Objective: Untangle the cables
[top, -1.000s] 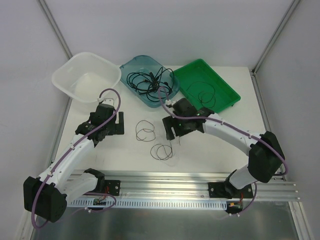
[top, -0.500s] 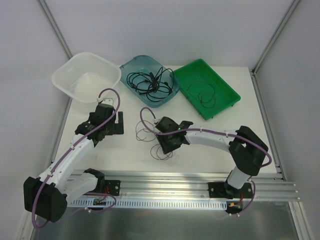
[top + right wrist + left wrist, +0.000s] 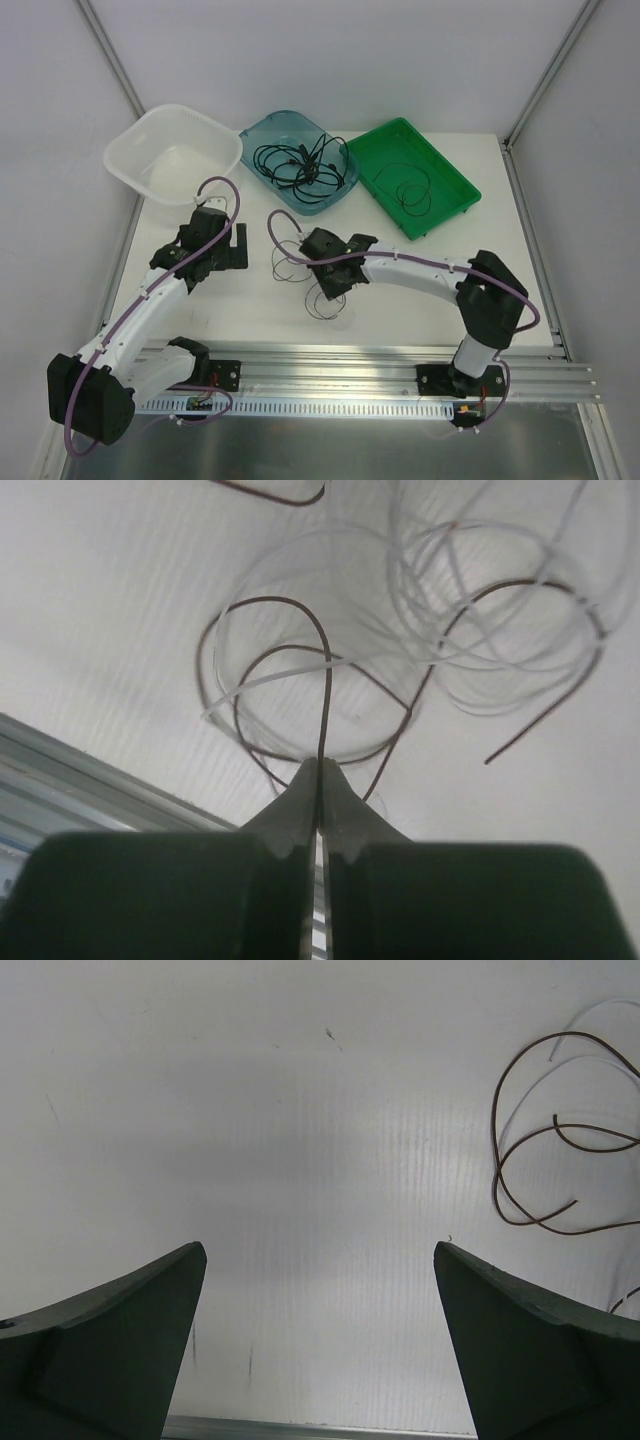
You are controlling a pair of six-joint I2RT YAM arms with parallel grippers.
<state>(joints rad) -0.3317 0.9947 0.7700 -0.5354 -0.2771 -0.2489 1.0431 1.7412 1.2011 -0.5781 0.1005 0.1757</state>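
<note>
On the table [image 3: 400, 322] near its front edge the right gripper [image 3: 320, 777] pinches a brown cable [image 3: 327, 695] that could snag the next loop [image 3: 545, 708]

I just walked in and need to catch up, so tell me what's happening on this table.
Two robot arms are untangling cables. The right gripper is shut on a thin brown cable, one of the loose loops lying on the table. The left gripper hangs open over bare table, holding nothing, with another brown loop off to its side. A tangle of black cables sits in the blue tray, and thin loops lie in the green tray.
</note>
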